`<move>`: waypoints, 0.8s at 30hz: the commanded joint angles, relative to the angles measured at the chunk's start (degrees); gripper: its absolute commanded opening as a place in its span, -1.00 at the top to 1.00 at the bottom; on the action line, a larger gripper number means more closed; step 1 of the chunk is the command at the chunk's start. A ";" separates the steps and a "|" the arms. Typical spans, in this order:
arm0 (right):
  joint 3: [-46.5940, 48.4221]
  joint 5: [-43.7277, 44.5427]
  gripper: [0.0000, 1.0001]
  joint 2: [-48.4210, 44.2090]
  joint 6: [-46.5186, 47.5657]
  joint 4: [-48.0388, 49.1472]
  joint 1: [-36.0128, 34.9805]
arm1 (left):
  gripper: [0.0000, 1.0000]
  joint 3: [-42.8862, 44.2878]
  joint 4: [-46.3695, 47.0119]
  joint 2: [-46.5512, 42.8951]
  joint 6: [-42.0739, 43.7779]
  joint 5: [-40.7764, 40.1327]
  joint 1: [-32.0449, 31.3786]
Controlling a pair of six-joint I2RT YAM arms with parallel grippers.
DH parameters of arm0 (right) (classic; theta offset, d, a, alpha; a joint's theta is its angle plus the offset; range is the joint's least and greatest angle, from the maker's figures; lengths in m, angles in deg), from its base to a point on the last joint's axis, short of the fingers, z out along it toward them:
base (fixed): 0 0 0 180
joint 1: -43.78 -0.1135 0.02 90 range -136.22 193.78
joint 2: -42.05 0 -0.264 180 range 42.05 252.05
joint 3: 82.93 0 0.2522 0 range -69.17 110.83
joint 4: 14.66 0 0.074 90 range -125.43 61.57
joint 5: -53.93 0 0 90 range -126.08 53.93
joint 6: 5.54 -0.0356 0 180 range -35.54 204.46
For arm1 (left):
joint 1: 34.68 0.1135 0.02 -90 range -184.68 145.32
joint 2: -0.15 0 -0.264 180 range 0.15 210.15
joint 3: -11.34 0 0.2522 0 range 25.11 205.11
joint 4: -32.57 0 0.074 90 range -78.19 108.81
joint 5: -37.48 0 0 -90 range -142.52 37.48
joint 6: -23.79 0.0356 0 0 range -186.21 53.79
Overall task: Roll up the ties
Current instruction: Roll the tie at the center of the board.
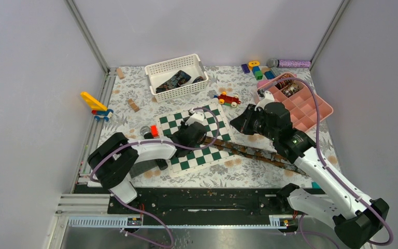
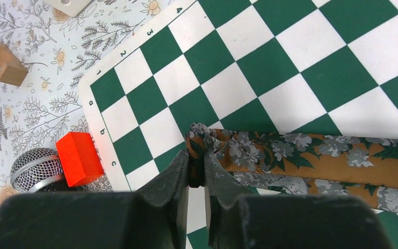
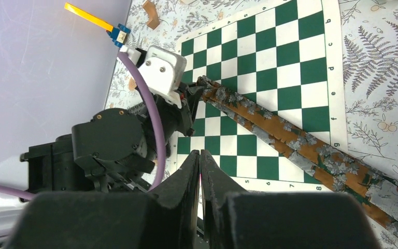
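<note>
A long brown-rust tie [image 1: 249, 151] with grey flowers lies slanting from the green-and-white chessboard [image 1: 186, 124] toward the near right of the table. My left gripper [image 2: 197, 155] is shut on its bunched, folded end [image 2: 207, 136], low over the board. The strip [image 2: 311, 155] runs off to the right from there. My right gripper [image 3: 200, 153] is shut with nothing between its fingers and hangs above the board [image 3: 269, 52], apart from the tie [image 3: 290, 140]. In the top view it [image 1: 237, 124] sits right of the left gripper [image 1: 199, 136]. More dark ties [image 1: 173, 80] lie in a white basket [image 1: 171, 65].
A red block [image 2: 80, 158] and a mesh microphone head [image 2: 33, 171] lie just off the board's left edge, with a wooden block [image 2: 5, 62] farther out. A toy car [image 1: 229, 98], a pink compartment tray [image 1: 311, 111] and a yellow toy [image 1: 94, 104] also stand on the floral cloth.
</note>
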 commanded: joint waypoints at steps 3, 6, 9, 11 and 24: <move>0.59 -0.91 0.79 -0.38 -0.81 -0.43 0.78 | 1.00 2.99 0.41 3.03 2.89 -6.53 -1.91; 0.51 -1.05 0.79 -0.25 -1.03 -0.38 0.86 | 1.00 3.21 0.41 3.95 3.47 -7.42 -2.56; 0.42 -1.13 0.79 -0.23 -1.18 -0.43 0.94 | 1.00 3.46 0.41 4.70 3.85 -8.20 -3.29; 0.29 -1.21 0.79 -0.10 -1.26 -0.39 0.94 | 1.00 3.71 0.41 5.41 4.05 -8.61 -3.73; -1.10 -2.07 0.79 0.32 -2.24 1.15 1.20 | 1.00 4.59 0.33 7.70 5.18 -9.80 -6.61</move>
